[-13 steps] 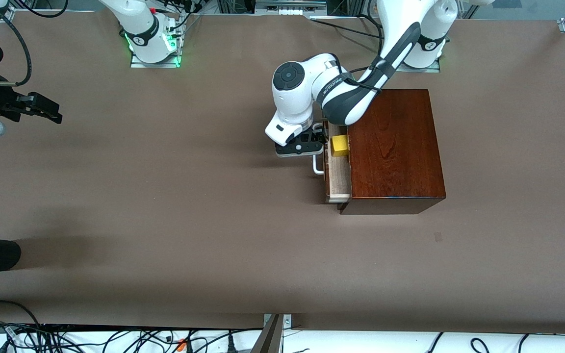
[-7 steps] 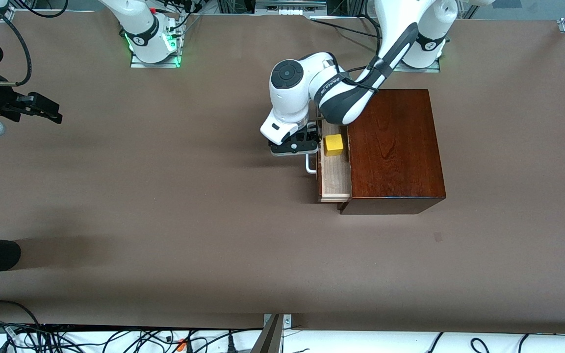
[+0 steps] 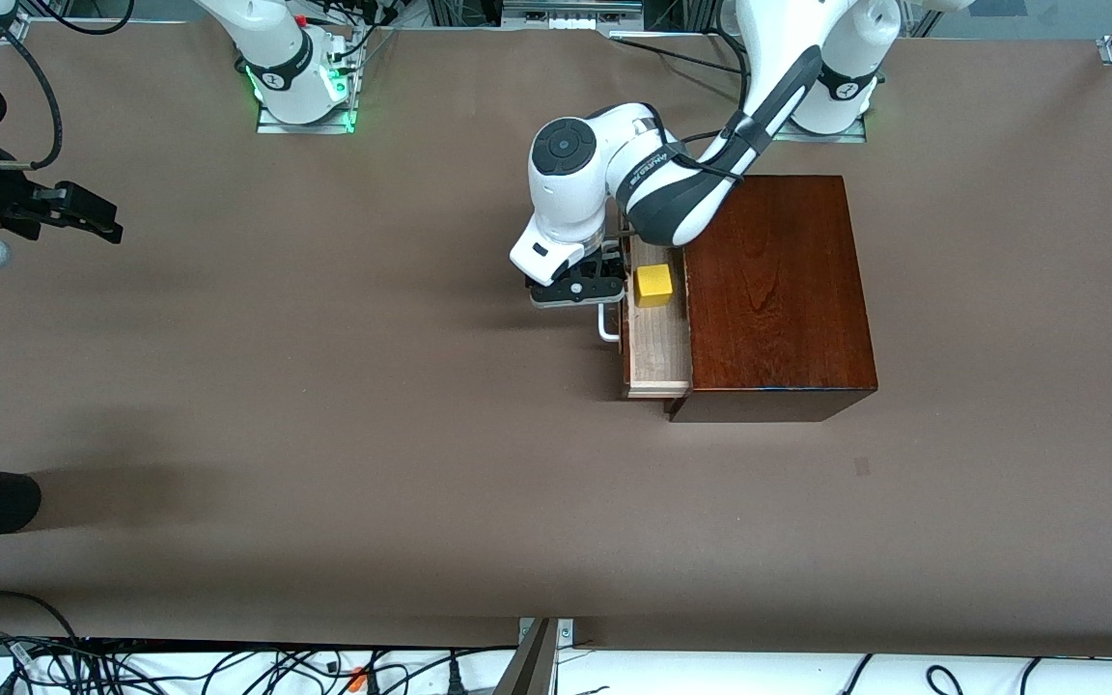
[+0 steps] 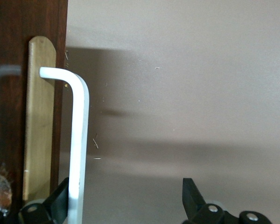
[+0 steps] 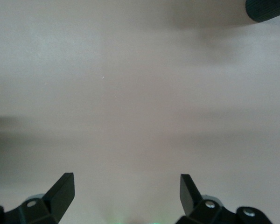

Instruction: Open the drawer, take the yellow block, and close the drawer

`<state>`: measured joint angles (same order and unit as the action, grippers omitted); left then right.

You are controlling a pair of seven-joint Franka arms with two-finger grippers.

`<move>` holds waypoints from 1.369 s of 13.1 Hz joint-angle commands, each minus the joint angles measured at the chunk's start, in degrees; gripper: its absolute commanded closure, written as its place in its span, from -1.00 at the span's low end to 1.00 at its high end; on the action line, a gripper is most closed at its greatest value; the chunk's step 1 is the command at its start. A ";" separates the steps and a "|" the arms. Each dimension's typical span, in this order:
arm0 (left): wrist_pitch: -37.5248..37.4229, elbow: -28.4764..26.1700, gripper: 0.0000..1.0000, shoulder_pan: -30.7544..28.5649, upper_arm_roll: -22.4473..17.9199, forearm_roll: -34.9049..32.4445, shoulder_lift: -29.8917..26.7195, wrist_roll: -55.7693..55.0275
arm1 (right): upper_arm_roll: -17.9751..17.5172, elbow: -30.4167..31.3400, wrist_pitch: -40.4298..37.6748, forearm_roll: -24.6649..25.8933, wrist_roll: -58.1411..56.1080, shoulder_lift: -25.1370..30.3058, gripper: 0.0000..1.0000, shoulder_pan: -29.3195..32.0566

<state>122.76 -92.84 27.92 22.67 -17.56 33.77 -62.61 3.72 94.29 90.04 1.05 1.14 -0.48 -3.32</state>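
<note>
One second has widened the gap — the pale light-wood drawer (image 3: 657,349) slid farther out of the glossy reddish-brown wooden box (image 3: 776,294), baring the small yellow block (image 3: 653,285) in its tray. The left hand (image 3: 579,289) hooks its white bar handle (image 4: 79,140), fingers spread; the right hand (image 5: 126,193) waits wide over bare worktop (image 3: 324,405). Picking likely follows.

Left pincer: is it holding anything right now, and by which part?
Nothing is clamped. The left pincer is open, one finger hooked against the drawer's white handle.
</note>
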 commanded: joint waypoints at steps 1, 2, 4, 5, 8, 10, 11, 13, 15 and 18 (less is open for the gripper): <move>-1.81 1.79 -1.00 0.74 0.09 0.95 -0.72 0.39 | -0.82 -1.30 -0.57 -0.08 -0.52 -0.31 -1.00 0.86; -4.09 1.87 -1.00 0.65 0.09 0.77 -1.59 1.08 | -0.82 -1.57 -0.57 -0.08 -0.52 -0.31 -1.00 0.86; -8.74 1.96 -1.00 0.30 0.09 1.12 -4.49 5.02 | -0.73 -1.65 -0.48 -0.08 -0.52 -0.31 -1.00 0.86; -11.38 1.96 -1.00 -0.31 0.09 1.30 -6.33 6.61 | -0.73 -1.66 -0.48 -0.08 -0.52 -0.31 -1.00 0.86; -24.36 8.34 -1.00 -4.00 0.00 5.85 -10.47 13.80 | -0.65 -1.74 -0.48 -0.08 -0.52 -0.31 -1.00 0.86; -35.26 15.46 -1.00 -8.30 0.00 6.92 -10.83 22.31 | -0.73 -1.74 -0.39 -0.08 -0.52 -0.40 -1.00 0.86; -38.79 18.19 -1.00 -11.10 0.18 7.10 -11.01 26.80 | -0.73 -1.66 -0.48 -0.08 -0.35 -0.49 -1.00 0.86; -43.81 20.59 -1.00 -17.08 0.09 9.64 -12.84 35.59 | -1.17 -1.74 -0.57 -0.17 2.71 -0.40 -1.00 0.42; -45.85 20.59 -1.00 -23.14 0.09 10.44 -15.56 41.93 | -1.61 -1.92 -0.57 -0.96 11.38 -0.31 -1.00 -0.19; -48.05 20.68 -1.00 -31.75 0.09 12.53 -18.29 50.45 | -3.10 -2.89 -1.27 -4.03 25.27 -0.40 -1.00 -3.44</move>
<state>76.27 -71.96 0.83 22.07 -7.85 17.80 -17.27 1.64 93.24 90.01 -1.61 18.16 -0.48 -4.69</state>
